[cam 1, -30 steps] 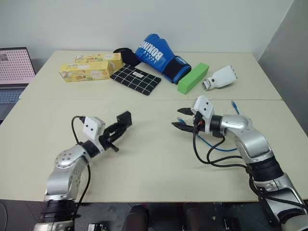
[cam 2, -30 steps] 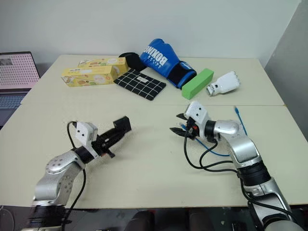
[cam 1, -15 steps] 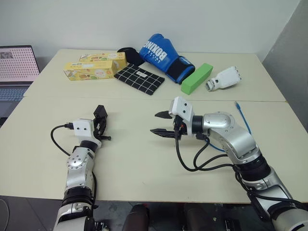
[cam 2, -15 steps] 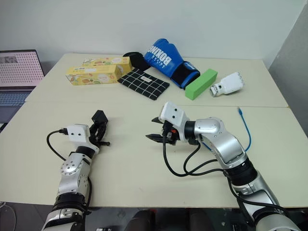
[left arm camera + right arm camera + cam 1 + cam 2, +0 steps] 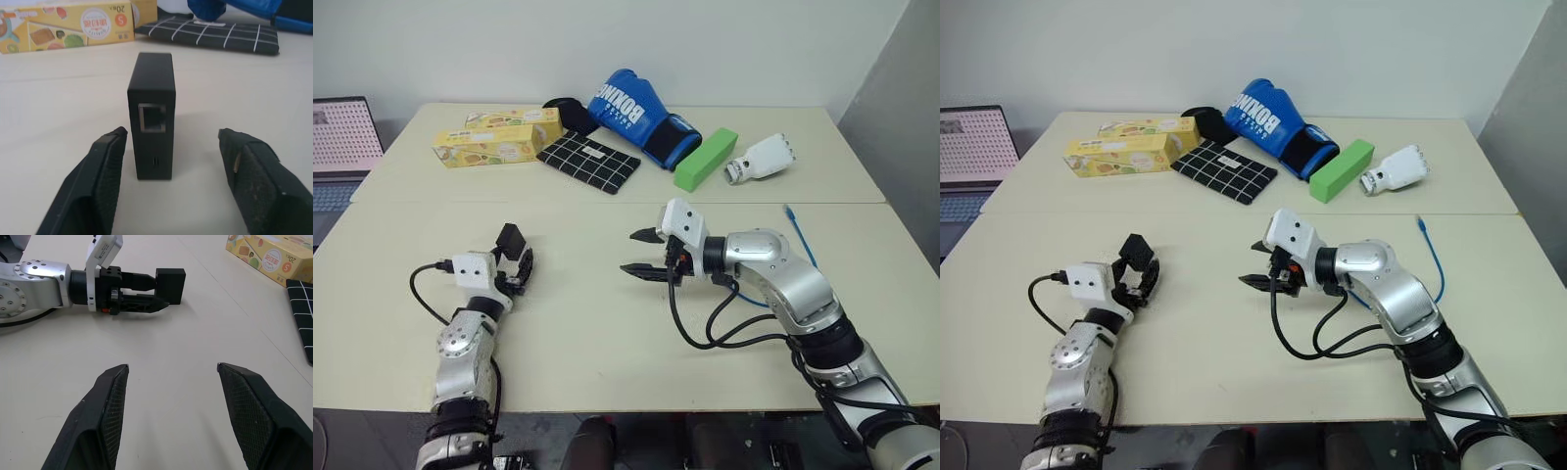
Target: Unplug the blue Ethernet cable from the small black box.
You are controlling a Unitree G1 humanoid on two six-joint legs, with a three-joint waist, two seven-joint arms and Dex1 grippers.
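The small black box stands on its edge on the table, its empty port facing my left wrist camera. My left gripper is open around it, with a gap between the box and each of the fingers. The blue Ethernet cable lies on the table at the right, beyond my right forearm, its plug end free. My right gripper hovers open over the table's middle, pointing toward the box, with nothing between its fingers.
Along the back of the table lie yellow cartons, a black white-gridded pouch, a blue boxing glove, a green block and a white object. A laptop sits off the left edge.
My left gripper has opened and let go of the box, which now stands on the table. The left hand sank and moved left. The right gripper shifted left, still open.
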